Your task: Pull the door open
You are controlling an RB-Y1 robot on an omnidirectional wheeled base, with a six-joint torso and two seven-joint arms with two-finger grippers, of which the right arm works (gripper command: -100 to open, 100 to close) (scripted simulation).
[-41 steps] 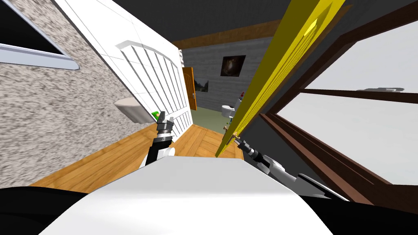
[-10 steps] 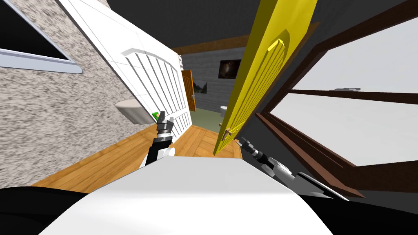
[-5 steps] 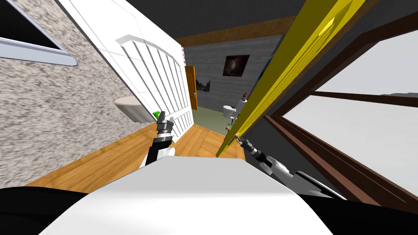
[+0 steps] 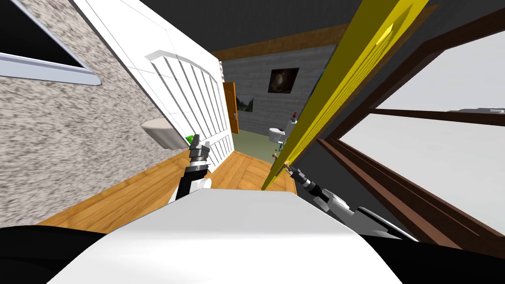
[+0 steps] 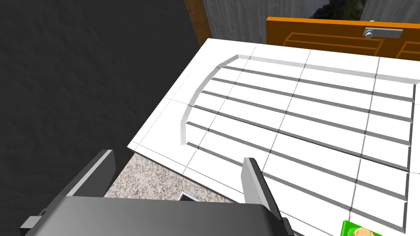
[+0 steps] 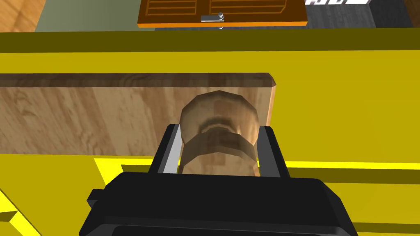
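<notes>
My right gripper [image 6: 219, 133] is clamped on the knob [image 6: 219, 110]. Its 2 fingers [image 6: 171, 149] press the knob's sides, right against the wooden plate [image 6: 82, 119] on the yellow door [image 4: 340, 93]. In the head view the yellow door runs nearly edge-on from the upper right of the frame down to the centre, standing partly open, with the knob at its lower end. My left gripper [image 4: 198, 144] sits centre-left, fingers apart, holding nothing, facing a white panelled door [image 5: 307, 114].
</notes>
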